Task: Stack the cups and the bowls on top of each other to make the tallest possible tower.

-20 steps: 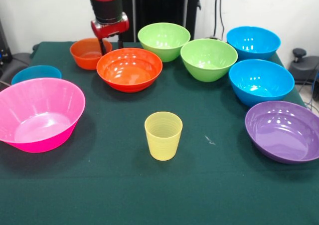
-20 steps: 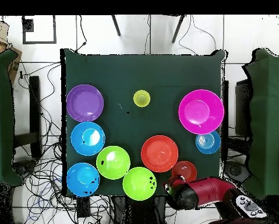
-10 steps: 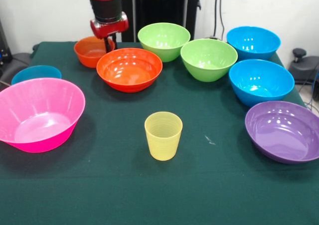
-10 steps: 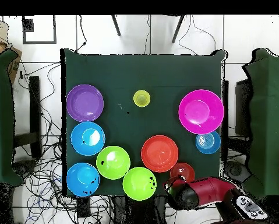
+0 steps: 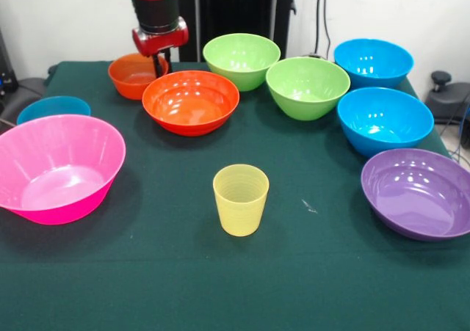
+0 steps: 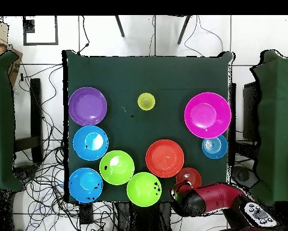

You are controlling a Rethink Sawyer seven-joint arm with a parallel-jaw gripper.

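Orange small bowl (image 5: 131, 75) sits under the gripper (image 5: 160, 65), apparently pinched at its 3 o'clock rim, with the big orange bowl (image 5: 190, 101) at 5 o'clock.

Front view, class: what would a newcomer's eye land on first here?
Probably the big pink bowl at the left edge, standing upright. Next, the yellow cup standing alone mid-table. Then the red arm's tool at the small orange bowl in the far left corner.

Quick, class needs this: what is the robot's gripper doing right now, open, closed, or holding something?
Gripper: at the small orange bowl, by its rim; closed, apparently pinching it.
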